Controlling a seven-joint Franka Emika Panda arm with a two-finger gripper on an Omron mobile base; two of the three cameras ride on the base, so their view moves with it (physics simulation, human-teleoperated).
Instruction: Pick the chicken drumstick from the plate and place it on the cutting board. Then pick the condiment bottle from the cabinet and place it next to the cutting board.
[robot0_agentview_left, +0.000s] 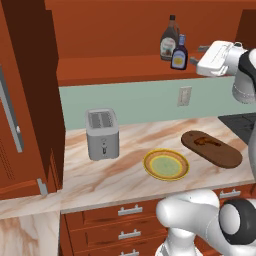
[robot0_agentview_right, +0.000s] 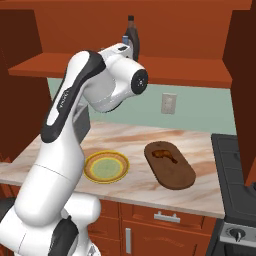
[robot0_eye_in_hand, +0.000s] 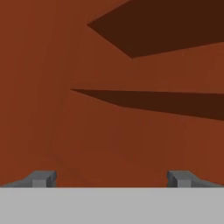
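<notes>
Left base view: two bottles stand on the shelf of the cabinet (robot0_agentview_left: 120, 70), the squat blue condiment bottle (robot0_agentview_left: 179, 54) just in front of a taller brown bottle (robot0_agentview_left: 169, 39). On the table (robot0_agentview_left: 110, 175) are one toaster (robot0_agentview_left: 102, 134), one plate (robot0_agentview_left: 166, 164), bare, and one cutting board (robot0_agentview_left: 212, 148) bearing the single chicken drumstick (robot0_agentview_left: 204, 142). Beside the condiment bottle, the hand (robot0_agentview_left: 197, 56) is raised to shelf level; hand view shows its fingertips (robot0_eye_in_hand: 43, 178) spread wide, released, grasping nothing, facing cabinet wood.

The labels on the condiment bottle (robot0_agentview_left: 179, 54) and brown bottle (robot0_agentview_left: 169, 40) are unreadable.
</notes>
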